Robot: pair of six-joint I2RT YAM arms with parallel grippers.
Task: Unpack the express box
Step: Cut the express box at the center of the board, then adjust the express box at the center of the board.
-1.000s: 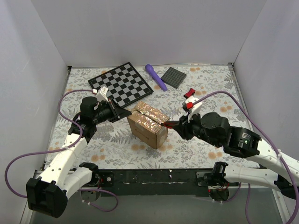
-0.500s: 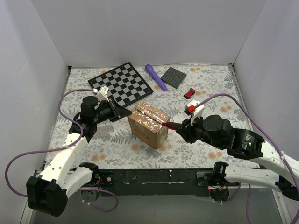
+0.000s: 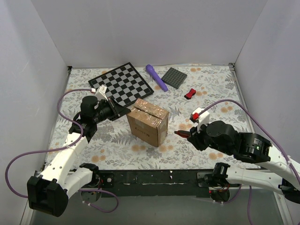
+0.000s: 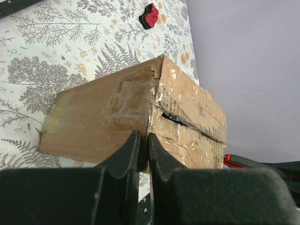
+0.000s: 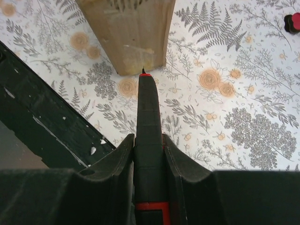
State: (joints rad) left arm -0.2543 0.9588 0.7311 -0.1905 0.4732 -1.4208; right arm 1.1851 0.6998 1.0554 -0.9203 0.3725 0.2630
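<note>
- Brown cardboard express box (image 3: 147,121) sits at the middle of the table (image 3: 213,89), with a dark slit showing in its taped top seam.
- Left gripper (image 4: 143,140) has its fingers nearly together, pinching the box's upper corner on the side facing the left edge.
- Right gripper (image 5: 149,140) is clamped on a black, red-tipped tool (image 5: 148,108), whose point is near the box but not touching it.
</note>
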